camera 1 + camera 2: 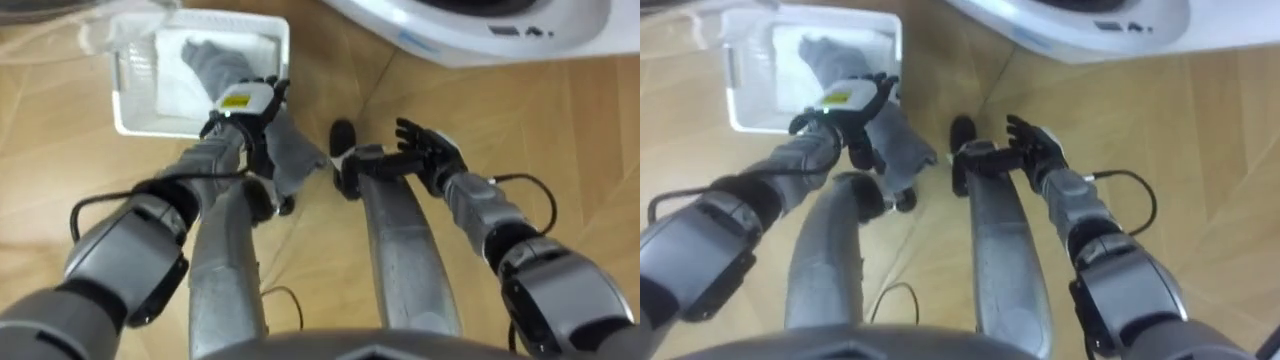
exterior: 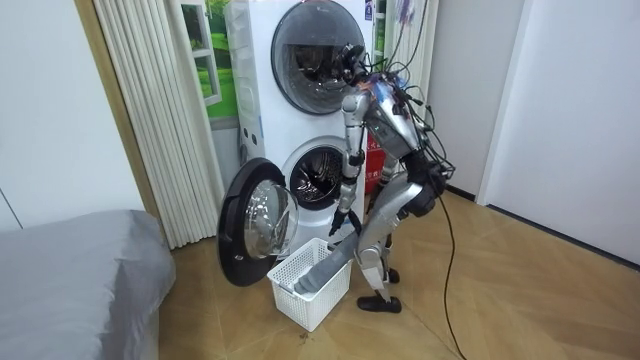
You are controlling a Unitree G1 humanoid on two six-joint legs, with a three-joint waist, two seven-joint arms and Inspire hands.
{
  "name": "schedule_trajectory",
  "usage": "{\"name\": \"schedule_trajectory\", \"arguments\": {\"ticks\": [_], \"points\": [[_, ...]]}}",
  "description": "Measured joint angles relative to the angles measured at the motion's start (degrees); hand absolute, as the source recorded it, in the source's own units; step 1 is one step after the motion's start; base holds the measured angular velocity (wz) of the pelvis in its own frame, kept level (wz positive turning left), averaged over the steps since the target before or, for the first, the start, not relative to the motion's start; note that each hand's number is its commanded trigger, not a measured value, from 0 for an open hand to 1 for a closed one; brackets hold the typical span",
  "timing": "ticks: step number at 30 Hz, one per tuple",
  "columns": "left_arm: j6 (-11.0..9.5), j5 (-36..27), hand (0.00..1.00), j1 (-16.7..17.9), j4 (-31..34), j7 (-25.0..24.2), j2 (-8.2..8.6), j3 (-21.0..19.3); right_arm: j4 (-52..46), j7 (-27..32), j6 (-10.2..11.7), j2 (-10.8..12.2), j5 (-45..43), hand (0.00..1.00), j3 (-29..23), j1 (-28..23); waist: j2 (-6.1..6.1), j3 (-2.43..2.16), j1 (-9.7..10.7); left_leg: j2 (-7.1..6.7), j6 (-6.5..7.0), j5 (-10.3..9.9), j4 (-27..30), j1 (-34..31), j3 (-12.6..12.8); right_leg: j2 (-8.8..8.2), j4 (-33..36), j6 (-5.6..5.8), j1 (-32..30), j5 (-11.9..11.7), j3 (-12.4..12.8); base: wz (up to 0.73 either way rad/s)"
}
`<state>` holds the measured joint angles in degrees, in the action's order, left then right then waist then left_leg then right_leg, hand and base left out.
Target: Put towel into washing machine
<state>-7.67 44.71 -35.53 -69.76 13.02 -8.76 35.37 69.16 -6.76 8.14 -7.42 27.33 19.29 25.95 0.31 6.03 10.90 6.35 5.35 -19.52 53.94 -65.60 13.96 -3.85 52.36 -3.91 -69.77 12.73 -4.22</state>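
Towel [image 1: 292,152], grey, is half out of the basket [image 1: 150,128]. One end lies inside against the white mesh. The rest runs up over the rim and past the left hand [image 1: 243,105], with a loose flap hanging below it toward the floor [image 1: 560,150]. The left hand's fingers are open at the cloth near its middle. A grip there would probably bunch enough fabric for the whole length to lift clear, not just a corner.

The right hand [image 1: 428,148] holds nothing. It hovers just beside the right knee with its fingers spread and relaxed, apart from the towel, and it looks ready to gather the hanging end if needed.

The room view shows the robot bent forward over the basket, which sits on the floor in front of the washer [image 2: 300,130]. The door [image 2: 255,225] is swung wide to the room view's left, so the drum [image 2: 320,182] is open and unobstructed just above the basket. With that layout the carry is a short lift up and forward.

I judge this to be the pick-up stage, with the towel not yet gripped or free of the basket. The main risk is the trailing end catching on the rim or dragging the light basket along.
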Motion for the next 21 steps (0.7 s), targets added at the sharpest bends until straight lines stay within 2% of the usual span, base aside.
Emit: {"name": "schedule_trajectory", "arguments": {"ticks": [3, 7, 8, 10, 16, 21], "points": [[-0.6, 1.4, 0.0, -0.4, 0.9, 0.0, 0.05, 1.7, -0.8, -1.1, 1.3, -0.1, 2.5, 0.0, 1.0, 0.1, 0.01, 0.0, 0.4, 0.05, -0.08, -0.4, 2.2, -2.8, 0.0, -0.16, 2.5, -0.32, -3.0, 0.4, 0.2, 0.0], [-1.7, 2.2, 0.0, -2.9, 1.3, 0.0, -0.12, 6.2, -0.4, -1.5, 2.9, -0.1, 4.3, 0.0, 2.3, 2.3, 0.0, -0.01, 1.3, 0.0, 0.06, -0.6, 4.7, -6.6, 0.0, -0.88, 5.7, -0.78, -7.1, 1.1, 0.2, 0.11], [-1.8, 2.2, 0.17, -3.3, 1.3, -0.1, -0.07, 6.8, -0.3, -1.5, 3.1, -0.2, 4.3, 0.0, 2.5, 2.6, 0.0, -0.01, 1.3, 0.0, 0.07, -0.6, 5.0, -7.0, 0.0, -0.97, 6.1, -0.86, -7.6, 1.2, 0.1, 0.11], [-2.4, 2.3, 1.0, -4.4, 1.3, -0.1, -0.02, 8.1, -0.3, -1.5, 3.9, -0.4, 4.3, 0.0, 3.5, 3.2, -0.01, -0.01, 1.5, 0.16, 0.05, -0.8, 6.0, -8.3, -0.2, -1.19, 7.2, -1.15, -8.7, 1.6, -0.2, 0.1], [-4.1, 1.9, 1.0, -4.7, 1.3, -1.7, -0.18, 11.4, -0.1, -1.5, 6.3, -0.8, 3.6, 0.0, 5.8, 3.5, -0.01, 0.0, 2.1, 1.11, -0.19, -1.2, 6.8, -9.4, -0.3, -1.0, 7.5, -1.62, -9.3, 2.1, -1.1, 0.02], [-4.3, -0.2, 1.0, -5.3, 2.0, -6.2, -0.23, 13.9, 0.0, -1.7, 6.4, -0.8, 3.9, 0.0, 6.5, 4.7, -0.01, 0.0, 2.8, 1.18, -0.09, -1.2, 6.8, -10.7, -0.3, -1.11, 7.4, -1.57, -10.5, 2.1, -1.3, 0.01]]}}
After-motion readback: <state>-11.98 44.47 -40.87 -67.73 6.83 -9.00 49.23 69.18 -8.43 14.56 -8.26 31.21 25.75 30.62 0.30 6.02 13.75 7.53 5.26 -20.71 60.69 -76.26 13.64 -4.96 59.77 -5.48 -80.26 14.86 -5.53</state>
